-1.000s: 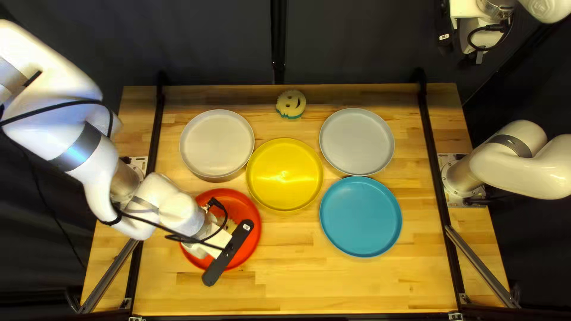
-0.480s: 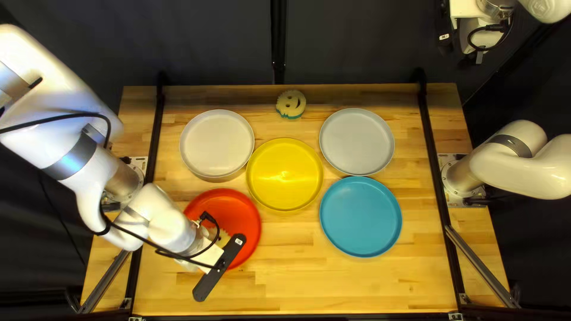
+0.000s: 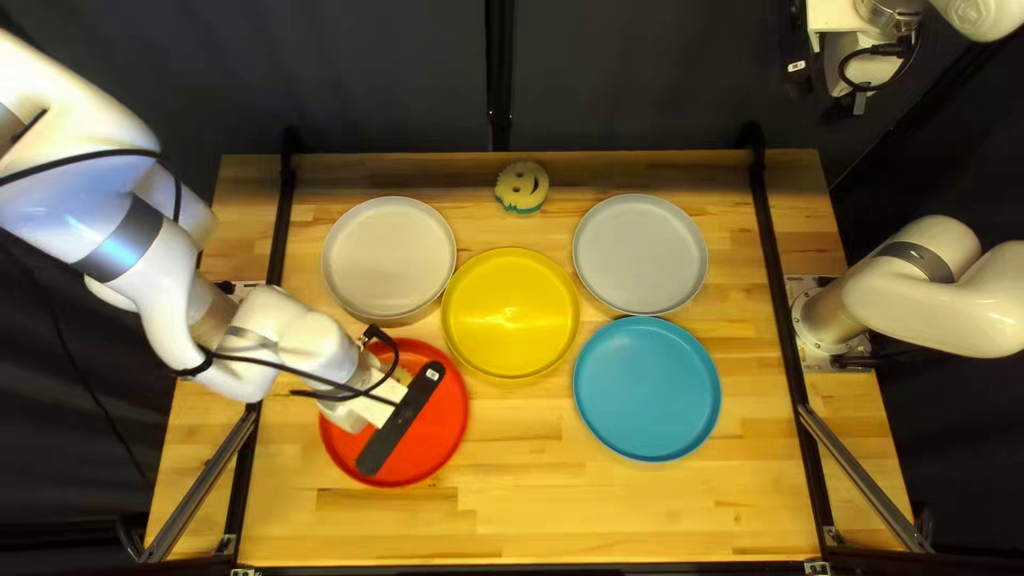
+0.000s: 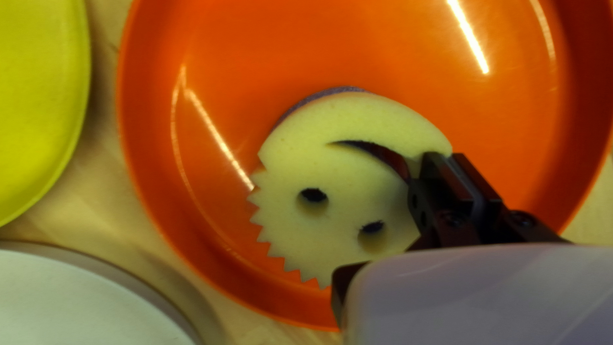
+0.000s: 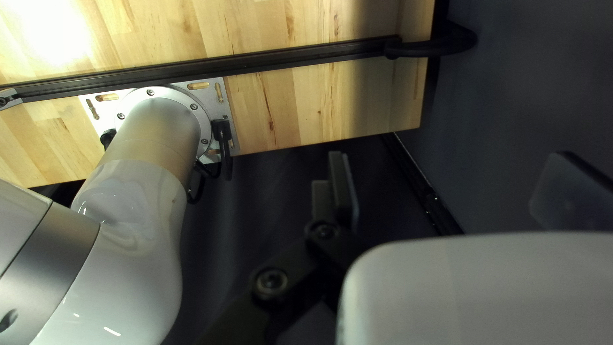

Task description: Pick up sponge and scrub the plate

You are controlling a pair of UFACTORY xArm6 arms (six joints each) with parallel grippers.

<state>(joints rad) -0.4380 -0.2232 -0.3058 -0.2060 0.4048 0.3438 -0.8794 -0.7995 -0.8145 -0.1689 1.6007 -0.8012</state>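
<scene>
Red plate (image 3: 448,414), foreground work: the sponge (image 4: 341,182) lies inside it, smiling face up, with the left gripper (image 4: 452,156) at the side of its mouth slot. The left jaws appear pinched on the sponge's edge, one on the slot side and the other outside the rim. That off-centre hold is the likeliest source of trouble, since a hard sideways stroke could make the foam pivot, fold or tear out of the grip.

Nothing is seen holding the red plate down, so drag from the scrubber may send it sliding across the surface (image 3: 555,507). The yellow plate (image 3: 511,320), just beside it, could take the first knock, and the cream plate (image 3: 389,256), beyond it, the next. Pressing too low risks scraping the jaws along the plate's floor; pressing too lightly would leave the sponge skimming, while a stroke run too wide could catch the raised rim and tip it.

A second sponge (image 3: 522,187) rests well beyond the red plate, past the yellow one, and is not needed for this pass. The right gripper (image 5: 454,185), jaws apart and holding nothing, waits well away from the red plate, offering no steadying hand.
</scene>
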